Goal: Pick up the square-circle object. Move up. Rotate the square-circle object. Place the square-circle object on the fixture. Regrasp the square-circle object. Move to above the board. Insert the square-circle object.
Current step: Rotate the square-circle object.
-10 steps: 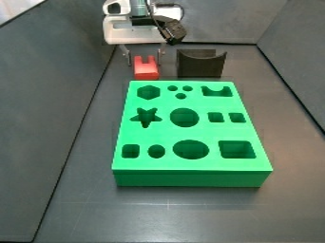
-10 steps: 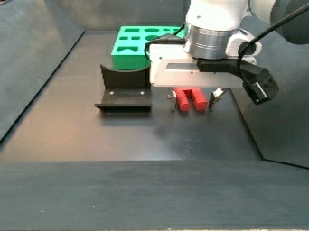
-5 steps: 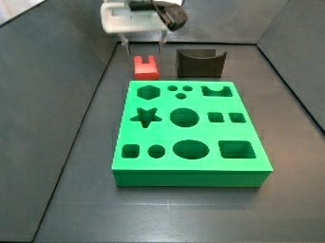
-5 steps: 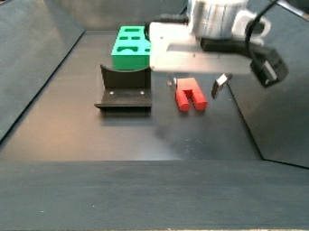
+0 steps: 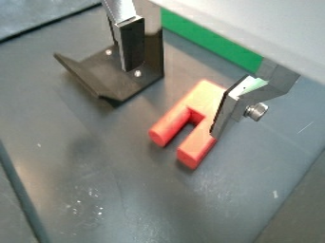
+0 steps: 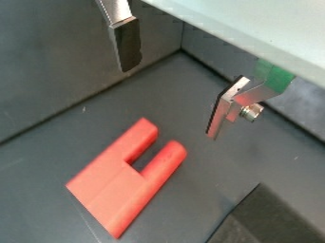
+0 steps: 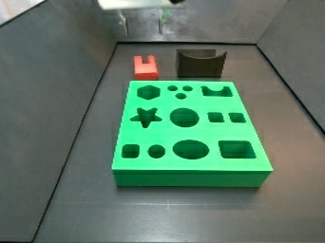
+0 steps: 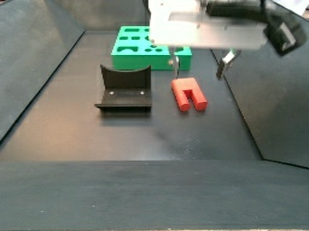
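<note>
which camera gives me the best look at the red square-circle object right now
A wrist view shows the square-circle object largest, lying flat on the floor with both legs and the notch clear, below the open gripper. The other wrist view shows it smaller. Both side views show it small.

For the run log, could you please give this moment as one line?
pincer: open, empty, above square-circle object | square-circle object: flat on floor beside fixture, not grasped | board: holes unfilled

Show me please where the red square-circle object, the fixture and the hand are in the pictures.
square-circle object [image 8: 187, 94], side view, on its top face.
fixture [image 8: 123, 88], side view, on its upright back wall.
hand [image 8: 201, 63], side view, above the red piece, midway between the open fingertips.
</note>
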Controlling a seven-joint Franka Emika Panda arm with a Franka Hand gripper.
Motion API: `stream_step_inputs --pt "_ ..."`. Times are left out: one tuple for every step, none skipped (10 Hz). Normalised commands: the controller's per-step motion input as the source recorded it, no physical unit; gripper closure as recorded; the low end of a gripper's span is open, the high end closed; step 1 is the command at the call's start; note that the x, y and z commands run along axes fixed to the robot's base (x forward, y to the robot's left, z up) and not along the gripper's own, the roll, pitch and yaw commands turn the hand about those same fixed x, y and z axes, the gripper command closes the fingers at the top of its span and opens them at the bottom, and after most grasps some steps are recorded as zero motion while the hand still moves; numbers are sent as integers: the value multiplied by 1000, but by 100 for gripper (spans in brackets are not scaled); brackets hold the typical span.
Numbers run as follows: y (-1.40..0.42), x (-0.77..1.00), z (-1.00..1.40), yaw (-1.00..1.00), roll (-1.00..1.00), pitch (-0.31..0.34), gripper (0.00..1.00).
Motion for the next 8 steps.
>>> stream_step_inputs --pt "0 0 0 1000 0 0 0" --pt "-6 -3 -210 1000 0 1 0" --pt "-2 26 -279 1000 0 -1 0" --pt "9 49 -204 1000 0 -2 0" --pt "9 39 -116 1000 1 -2 0" --pt "6 32 -59 1000 1 -2 0" --pt "4 31 -54 1000 1 -2 0" --pt "5 32 -51 1000 1 -3 0"
